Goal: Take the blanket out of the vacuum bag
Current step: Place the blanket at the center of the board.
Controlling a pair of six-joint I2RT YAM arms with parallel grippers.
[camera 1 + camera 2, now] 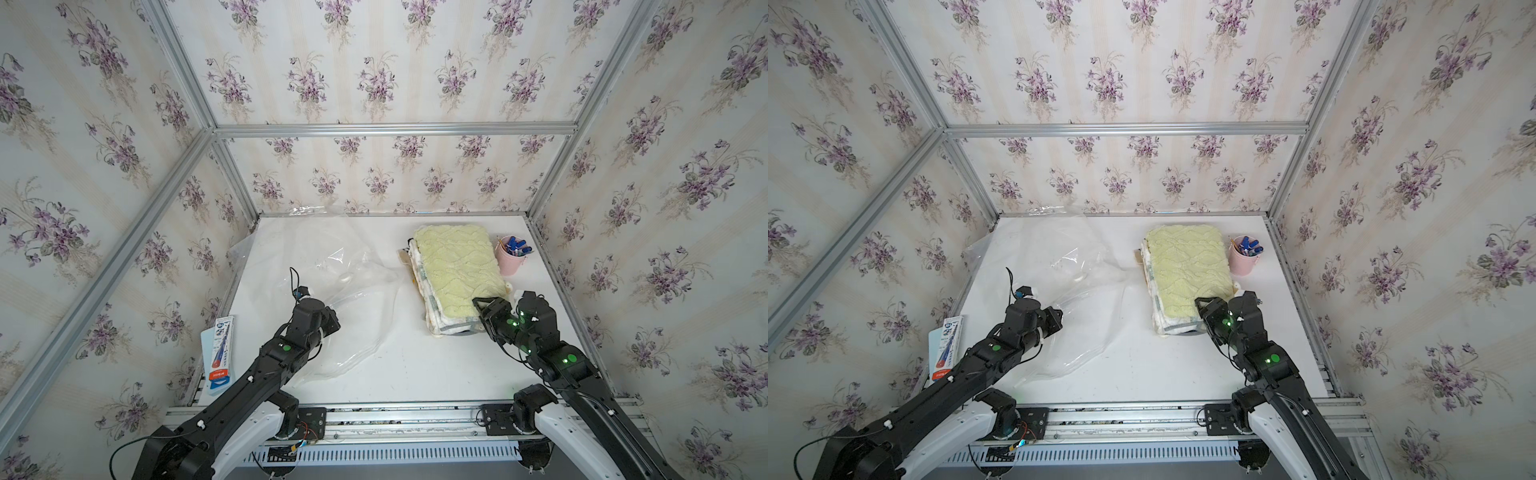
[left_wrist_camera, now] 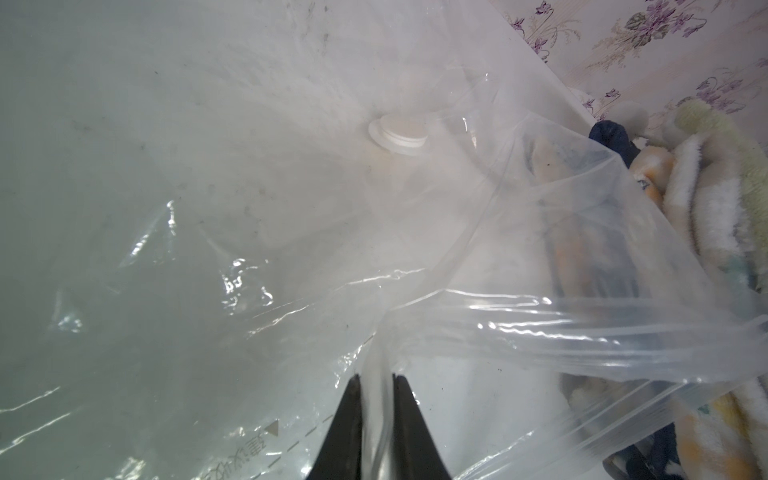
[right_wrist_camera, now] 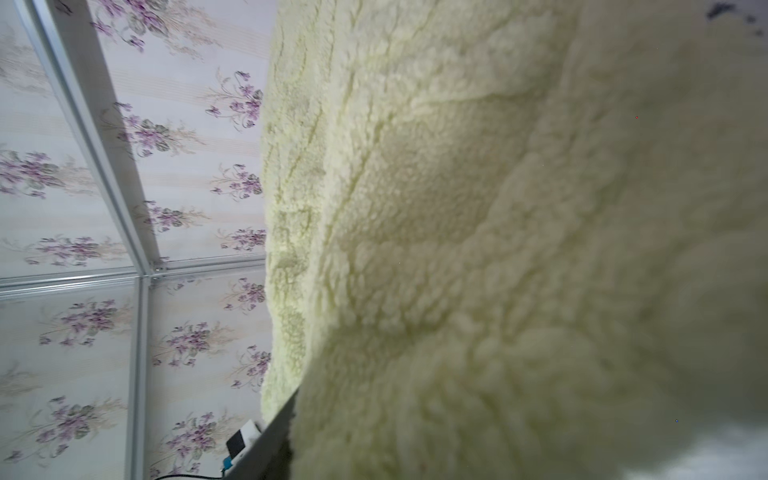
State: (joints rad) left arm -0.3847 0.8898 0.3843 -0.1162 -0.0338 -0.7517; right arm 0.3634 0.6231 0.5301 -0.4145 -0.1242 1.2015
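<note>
My left hand (image 2: 377, 380) is pressed nearly together, pinching a fold of the bag (image 1: 357, 324) near the front. The film is thin, slick and crinkly, weighs nothing, and will likely slip if tugged. My right hand (image 1: 480, 316) straddles the near corner of the blanket (image 1: 453, 270), one finger on top; clamped or letting go, cannot tell. Pen pack (image 1: 219, 353) sits at the front left edge, out of the way. The blanket lies folded on the worktop (image 1: 415, 374), outside the bag, just right of its mouth. It is soft, bulky, probably unfolds if lifted by one layer, so take the whole stacked edge. Valve cap (image 2: 399, 135) mid-bag. Far right, pink cup (image 1: 510, 259) of pens just beside the blanket, easy to tip.
</note>
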